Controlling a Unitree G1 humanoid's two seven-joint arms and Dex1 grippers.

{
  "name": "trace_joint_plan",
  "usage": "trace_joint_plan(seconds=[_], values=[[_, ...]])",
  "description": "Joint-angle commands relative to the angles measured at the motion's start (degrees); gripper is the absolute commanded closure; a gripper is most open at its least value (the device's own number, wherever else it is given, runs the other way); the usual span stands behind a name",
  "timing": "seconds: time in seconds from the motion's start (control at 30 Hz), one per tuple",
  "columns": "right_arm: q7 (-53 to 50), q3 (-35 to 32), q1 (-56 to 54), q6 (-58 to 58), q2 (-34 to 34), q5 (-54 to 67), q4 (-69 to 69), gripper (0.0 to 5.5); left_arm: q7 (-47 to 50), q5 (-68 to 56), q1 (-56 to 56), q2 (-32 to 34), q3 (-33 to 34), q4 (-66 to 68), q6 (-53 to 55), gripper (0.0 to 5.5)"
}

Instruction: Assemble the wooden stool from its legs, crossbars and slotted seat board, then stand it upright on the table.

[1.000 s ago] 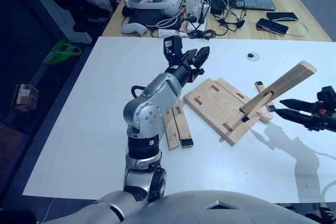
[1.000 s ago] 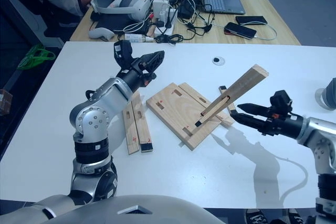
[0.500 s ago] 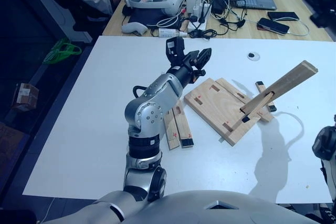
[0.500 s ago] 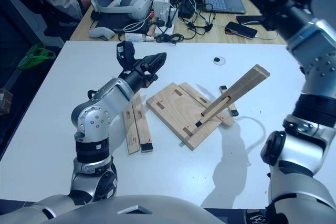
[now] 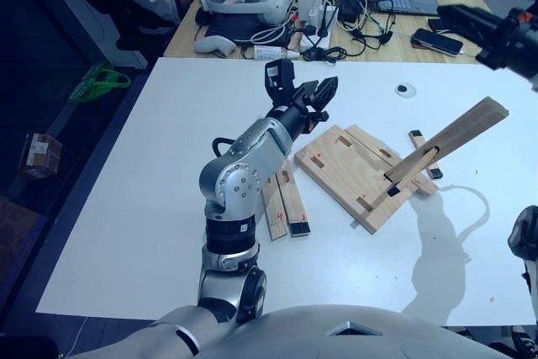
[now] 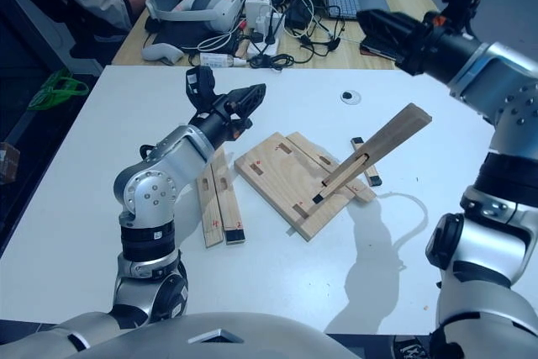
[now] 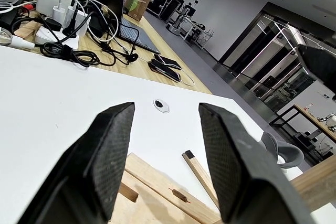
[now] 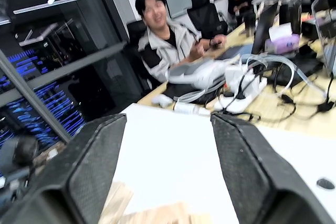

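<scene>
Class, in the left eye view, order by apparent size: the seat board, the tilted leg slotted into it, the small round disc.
1. seat board
2. tilted leg
3. round disc

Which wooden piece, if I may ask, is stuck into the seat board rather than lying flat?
The long leg: its lower end sits in a seat board slot and it slants upward; the others lie flat.

The right gripper's (image 8: 168, 127) two dark, textured fingers (image 8: 94, 171) stand spread wide apart over the white table (image 8: 173, 156). Pale wooden stool pieces (image 8: 157, 217) lie low between them. Beyond, a tan wooden desk (image 8: 299, 106) carries looping grey cables (image 8: 278, 60) and a white power strip (image 8: 242, 85).
</scene>
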Motion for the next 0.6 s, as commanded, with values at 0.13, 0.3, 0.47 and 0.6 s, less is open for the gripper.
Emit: trace_joint_plan(seconds=[0.13,0.3,0.47,0.6], values=[[-2.60,2.06,10.84,2.33,4.31,0.20,-6.10,2.51,0.70,0.93,0.07,-0.38,-0.24,-0.01,-0.10,3.24],[-4.49,3.78,13.89,2.31,7.51,0.27,-8.37,2.51,0.57,0.97,0.01,-0.33,-0.30,0.08,-0.12,3.24],[-6.11,4.83,12.09,1.08,9.30,-0.27,-8.44,2.51,0.38,1.19,-0.30,-0.54,-0.42,0.31,-0.36,3.24],[-7.49,1.53,5.61,0.12,9.00,1.58,-6.29,2.51,0.13,1.50,-0.15,-0.50,-0.27,0.30,-0.40,3.24]])
